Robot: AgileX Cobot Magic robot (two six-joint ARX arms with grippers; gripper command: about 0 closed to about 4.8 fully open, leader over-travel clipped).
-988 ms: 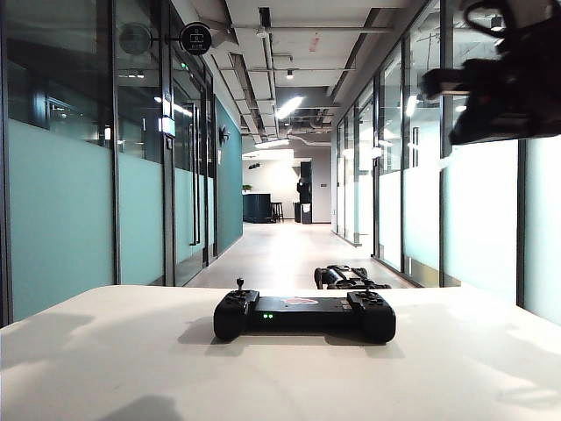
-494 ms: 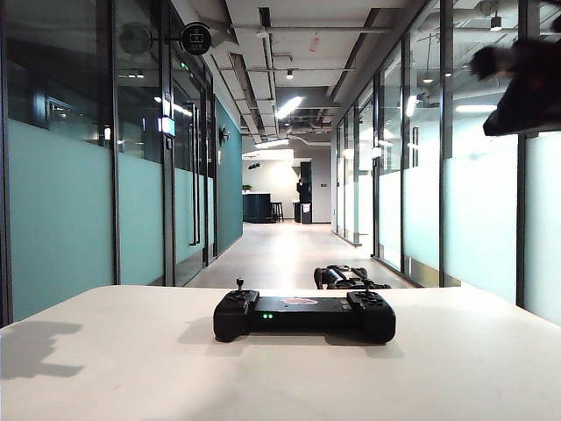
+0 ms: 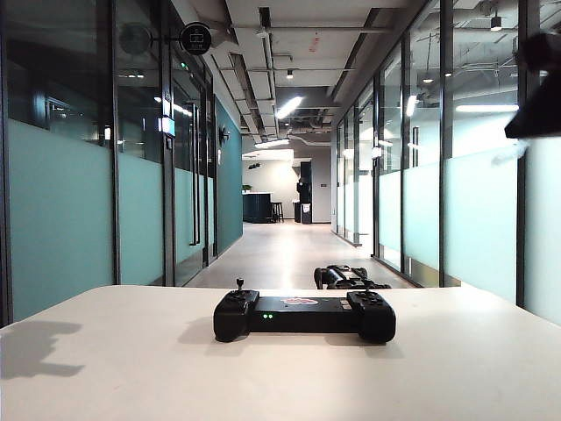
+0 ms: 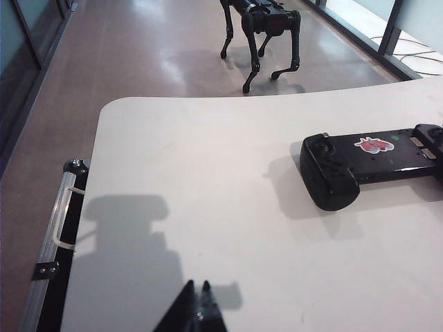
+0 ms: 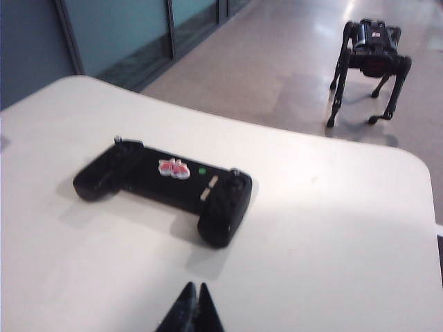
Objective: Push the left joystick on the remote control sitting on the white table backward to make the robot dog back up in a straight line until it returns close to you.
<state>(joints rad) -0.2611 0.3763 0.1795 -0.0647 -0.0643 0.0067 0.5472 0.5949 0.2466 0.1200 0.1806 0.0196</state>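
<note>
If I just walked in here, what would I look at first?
Probably the robot dog, standing on the corridor floor just past the far edge of the white table. Next, the black remote control lying flat in the middle of that table, with its thin left joystick sticking up and nothing touching it. Both arms hang back: the left end effector and right end effector are shut and empty above the table's near side.

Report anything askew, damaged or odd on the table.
Nothing stands out. The remote lies flat on the table, left joystick upright. Both grippers, left and right, are shut and clear of it. The dog stands beyond.
</note>
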